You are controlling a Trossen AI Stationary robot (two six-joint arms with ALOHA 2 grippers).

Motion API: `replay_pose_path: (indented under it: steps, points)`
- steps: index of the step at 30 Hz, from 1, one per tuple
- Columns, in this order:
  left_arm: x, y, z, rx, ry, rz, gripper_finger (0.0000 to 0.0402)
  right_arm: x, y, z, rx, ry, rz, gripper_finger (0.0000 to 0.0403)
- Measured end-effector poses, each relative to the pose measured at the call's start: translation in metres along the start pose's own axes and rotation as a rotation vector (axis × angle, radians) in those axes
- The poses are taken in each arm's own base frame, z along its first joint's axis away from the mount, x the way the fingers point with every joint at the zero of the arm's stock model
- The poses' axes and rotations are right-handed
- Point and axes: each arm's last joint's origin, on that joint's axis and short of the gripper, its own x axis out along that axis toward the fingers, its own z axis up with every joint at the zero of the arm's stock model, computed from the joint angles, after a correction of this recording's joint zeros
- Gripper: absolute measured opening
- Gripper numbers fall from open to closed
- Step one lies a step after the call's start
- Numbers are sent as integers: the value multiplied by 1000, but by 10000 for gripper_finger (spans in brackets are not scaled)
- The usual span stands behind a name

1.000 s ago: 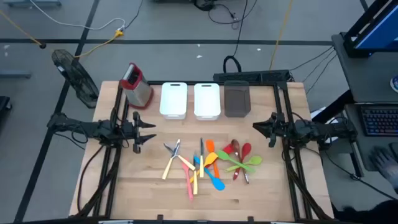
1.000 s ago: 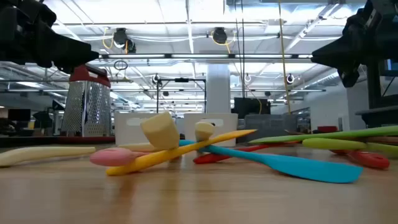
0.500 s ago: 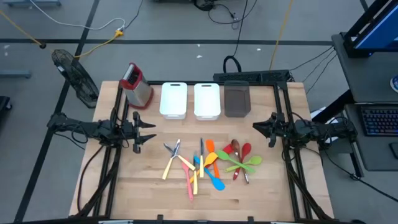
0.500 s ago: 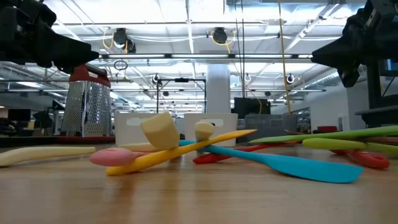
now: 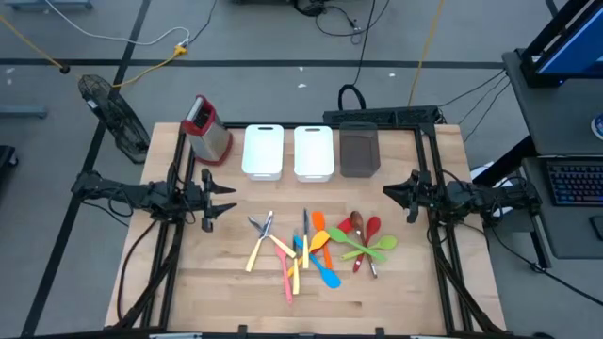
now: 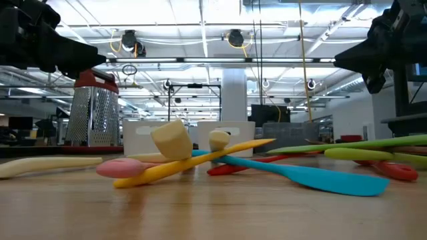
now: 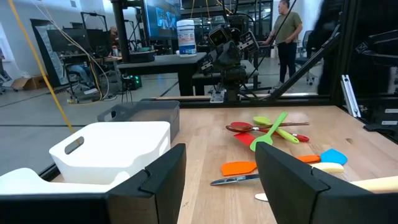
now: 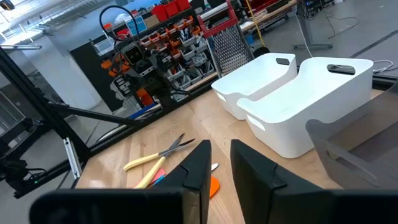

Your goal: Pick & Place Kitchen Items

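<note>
When reaching into that heap, easy to drag out two pcs at once.

High view: kitchen items (image 5: 316,247) heaped criss-cross at lower centre of table (image 5: 236,292), overlapping, so likely to hook a neighbour & shove it toward the edge. Left gripper (image 5: 221,200) at mid-left, right gripper (image 5: 391,193) at mid-right, both well apart from heap.

Low view: blue spatula (image 6: 320,177) at lower right, flat, thin, smooth & rubbery-looking. Yellow handle (image 6: 200,161) propped slantwise over pink spoon (image 6: 123,167); apt to roll or tip if nudged.

Left wrist view: left gripper w/ jaws wide apart, empty. Green spoon (image 7: 270,129) at centre right, glossy, slim, laid across red pcs. Orange spatula (image 7: 239,168) flat on bare wood grain, prob. hard to get under.

Right wrist view: right gripper nearly together, slim gap only, nothing in it; too narrow for a thick handle unless widened first. Yellow-handled metal piece (image 8: 158,154) at centre left, hard, slick, prone to slip.
</note>
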Motion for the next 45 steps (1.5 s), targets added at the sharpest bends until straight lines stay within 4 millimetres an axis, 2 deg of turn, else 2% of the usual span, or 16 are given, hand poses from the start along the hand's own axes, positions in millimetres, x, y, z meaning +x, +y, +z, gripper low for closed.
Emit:
replay_pose_path:
  steps: [26,40,45]
  points:
    - [0,0,0,0,0,0,200,0,0,1,-13,-7,2,55]
    - [0,0,0,0,0,0,200,0,-1,-1,-281,11,-5,55]
    - [0,0,0,0,0,0,200,0,0,1,-293,-6,1,55]
